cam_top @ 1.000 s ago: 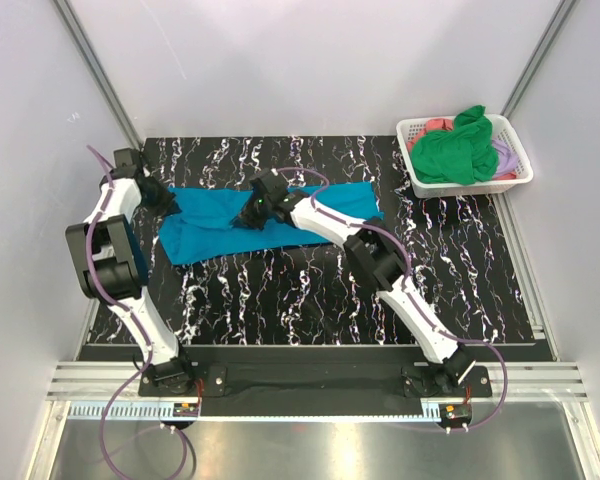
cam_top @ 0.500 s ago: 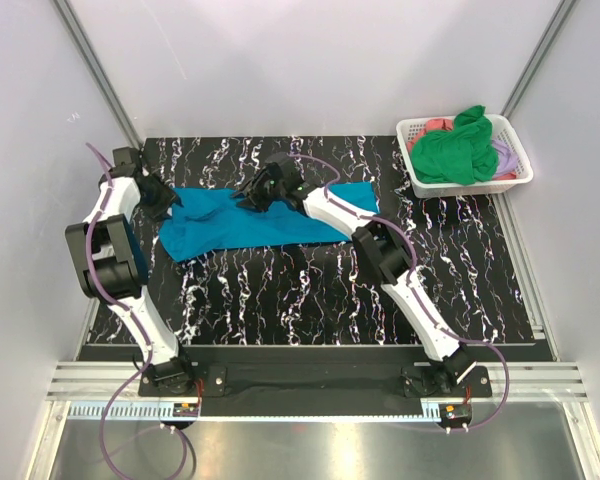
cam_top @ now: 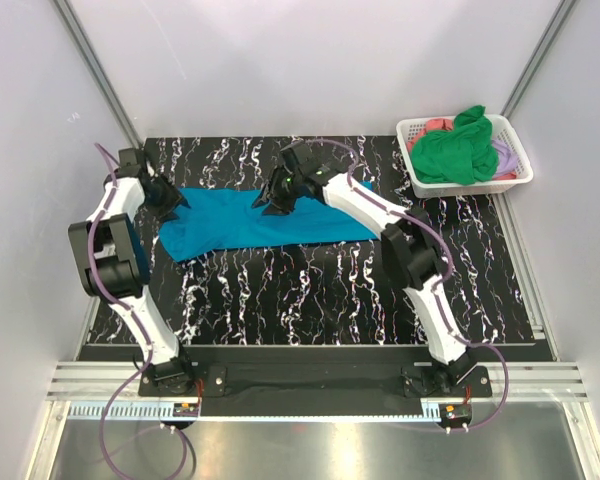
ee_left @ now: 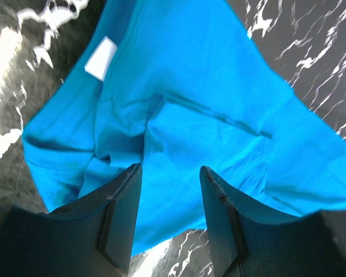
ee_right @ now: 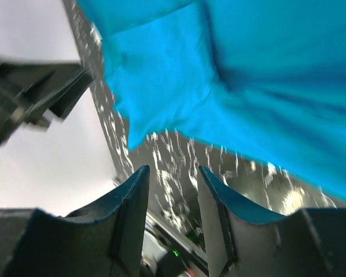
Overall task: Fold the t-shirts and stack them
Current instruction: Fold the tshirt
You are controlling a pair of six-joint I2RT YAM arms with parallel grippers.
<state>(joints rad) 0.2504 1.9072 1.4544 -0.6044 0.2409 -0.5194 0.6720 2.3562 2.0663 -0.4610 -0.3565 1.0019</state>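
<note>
Left gripper (cam_top: 170,200) hung over the left end of the teal-blue t-shirt (cam_top: 240,225), its two fingers (ee_left: 124,202) standing apart with nothing between them. Through the gap its wrist camera saw rumpled cloth and a patch of the marbled table below (ee_left: 207,115). Right gripper (cam_top: 272,200) sat above the shirt's far edge near the middle, tilted down toward it, and its jaws were parted too. In the right wrist view the marbled table showed between the fingers (ee_right: 132,208), with the shirt (ee_right: 265,69) lying just beyond the tips. Neither gripper held anything.

The teal-blue t-shirt lay spread on the black marbled table (cam_top: 310,300), in the far half and left of centre. Its long axis ran left to right — slightly skewed, with the left end closer to the arm bases and the right end pointing toward the basket side. A small white label (ee_left: 101,57) showed near one edge of the cloth at the left end.

Well apart, in the far right corner, stood a white lattice basket (cam_top: 480,187). It held a bright green t-shirt (cam_top: 455,150) heaped on top, with coral-pink cloth (cam_top: 435,125) and lilac cloth (cam_top: 502,155) showing beneath it.
</note>
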